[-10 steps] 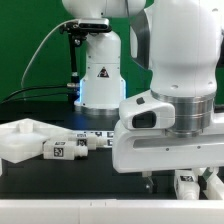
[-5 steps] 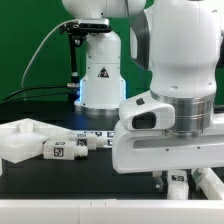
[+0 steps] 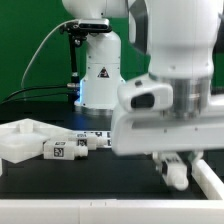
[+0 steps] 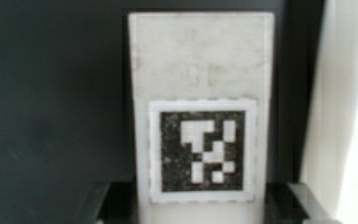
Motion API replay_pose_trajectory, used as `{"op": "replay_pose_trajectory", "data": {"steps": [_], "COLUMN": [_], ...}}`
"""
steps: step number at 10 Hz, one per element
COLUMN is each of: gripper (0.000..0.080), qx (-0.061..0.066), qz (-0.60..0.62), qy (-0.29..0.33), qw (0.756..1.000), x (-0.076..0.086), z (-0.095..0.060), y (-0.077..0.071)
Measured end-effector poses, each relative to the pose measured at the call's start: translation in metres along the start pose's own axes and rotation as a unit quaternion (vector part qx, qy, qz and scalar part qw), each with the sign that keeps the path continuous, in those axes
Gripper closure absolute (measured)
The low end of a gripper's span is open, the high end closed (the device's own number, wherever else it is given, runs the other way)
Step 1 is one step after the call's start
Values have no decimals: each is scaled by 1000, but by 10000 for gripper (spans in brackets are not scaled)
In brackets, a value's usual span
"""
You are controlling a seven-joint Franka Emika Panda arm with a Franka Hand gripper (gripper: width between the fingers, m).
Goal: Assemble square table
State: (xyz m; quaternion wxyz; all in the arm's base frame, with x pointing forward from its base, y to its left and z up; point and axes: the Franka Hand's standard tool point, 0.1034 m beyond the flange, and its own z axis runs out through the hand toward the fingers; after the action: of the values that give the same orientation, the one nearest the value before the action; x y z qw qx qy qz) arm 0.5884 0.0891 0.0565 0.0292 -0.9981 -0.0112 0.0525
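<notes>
Gripper (image 4: 195,203): jaws astride leg (image 4: 197,90), close to both sides | Hold: cannot tell | Leg: tag faces wrist

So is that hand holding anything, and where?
Cannot be sure: the hand has its fingers either side of a white table leg, at its tagged end; actual grip unclear.

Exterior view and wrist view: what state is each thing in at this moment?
Gripper: closed on a table leg, touching both its sides.
Held table leg: clamped in the gripper, tag facing the wrist camera.
Loose table leg: lying on its side, untouched.
Square tabletop: lying flat, no leg fitted that shows.
</notes>
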Motion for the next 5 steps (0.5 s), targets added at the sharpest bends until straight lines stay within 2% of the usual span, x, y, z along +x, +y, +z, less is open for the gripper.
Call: {"op": "replay_pose_trajectory", "data": {"steps": [1, 3, 5], "gripper": [515, 514, 514], "qx": [-1, 0, 1], "qz": [-9, -9, -7], "qy": [12, 13, 14], "qw": [1000, 1000, 1000], "x": [-3, -2, -5], "z": [-19, -12, -12], "y": [-8, -9, -11]}}
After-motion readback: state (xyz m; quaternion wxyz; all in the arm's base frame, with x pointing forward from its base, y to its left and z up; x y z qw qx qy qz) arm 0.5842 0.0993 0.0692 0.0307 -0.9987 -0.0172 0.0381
